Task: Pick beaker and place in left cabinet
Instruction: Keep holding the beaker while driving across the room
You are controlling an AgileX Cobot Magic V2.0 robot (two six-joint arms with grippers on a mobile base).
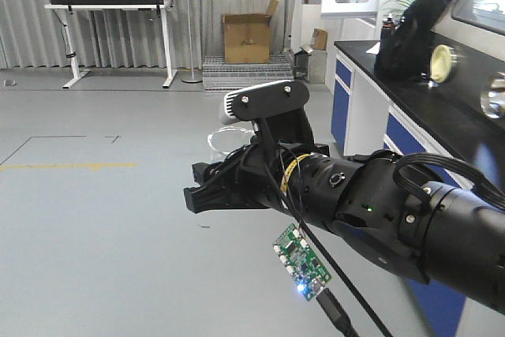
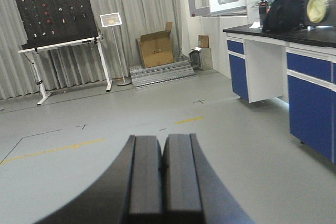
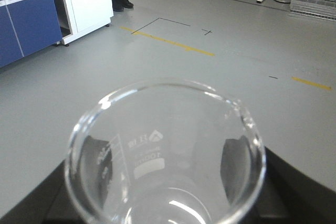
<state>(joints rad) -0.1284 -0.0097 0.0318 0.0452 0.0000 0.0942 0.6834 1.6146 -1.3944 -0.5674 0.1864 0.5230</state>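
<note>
Grey lab floor (image 3: pixel 220 72) | beaker (image 3: pixel 157 150) upright, mouth up | right gripper (image 3: pixel 168 182) clamps it

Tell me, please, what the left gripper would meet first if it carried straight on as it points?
Its way looks free: the left gripper points over open floor. Far beyond, roughly in line, lie the grey platform stack and cardboard box, though depth is unclear.

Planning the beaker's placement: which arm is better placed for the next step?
Right. The right gripper holds the small clear glass beaker upright between its fingers, while the left gripper is shut on nothing.
</note>
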